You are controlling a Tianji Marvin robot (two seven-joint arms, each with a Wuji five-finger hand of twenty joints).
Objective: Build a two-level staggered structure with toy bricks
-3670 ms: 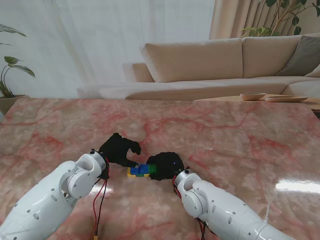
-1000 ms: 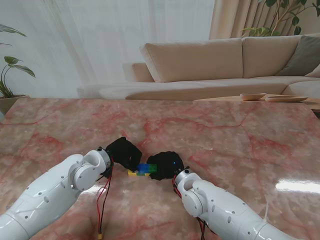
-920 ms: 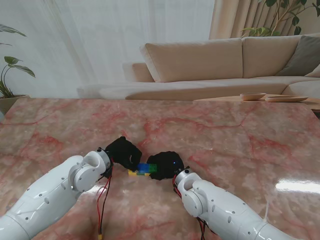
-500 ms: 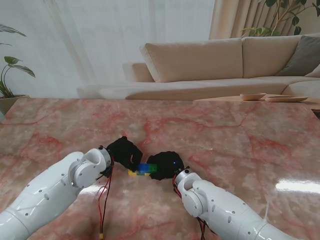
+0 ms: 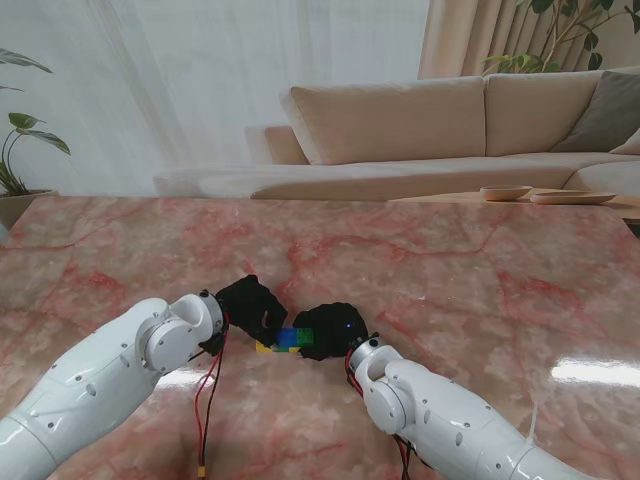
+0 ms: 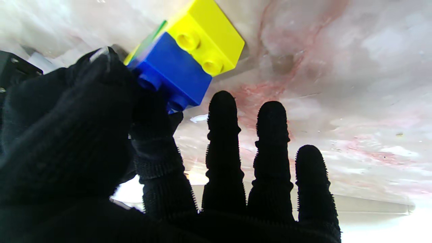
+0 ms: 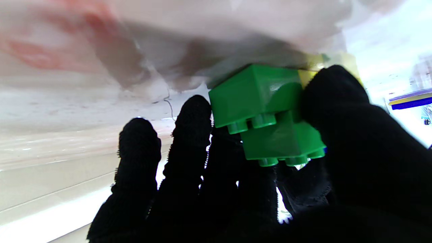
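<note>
Both hands, left hand [image 5: 252, 305] and right hand [image 5: 330, 331], pinch bricks [image 5: 284, 340] mid-table [image 5: 450, 270]

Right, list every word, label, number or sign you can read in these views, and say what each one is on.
None can be read.
Yellow brick, blue brick, green bricks: plain studs and faces, no lettering visible.
Left hand and right hand: plain black gloves.
Marble table: veining only.

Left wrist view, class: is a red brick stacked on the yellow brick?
No: the brick on the yellow brick is a blue brick, and no red one shows.
</note>
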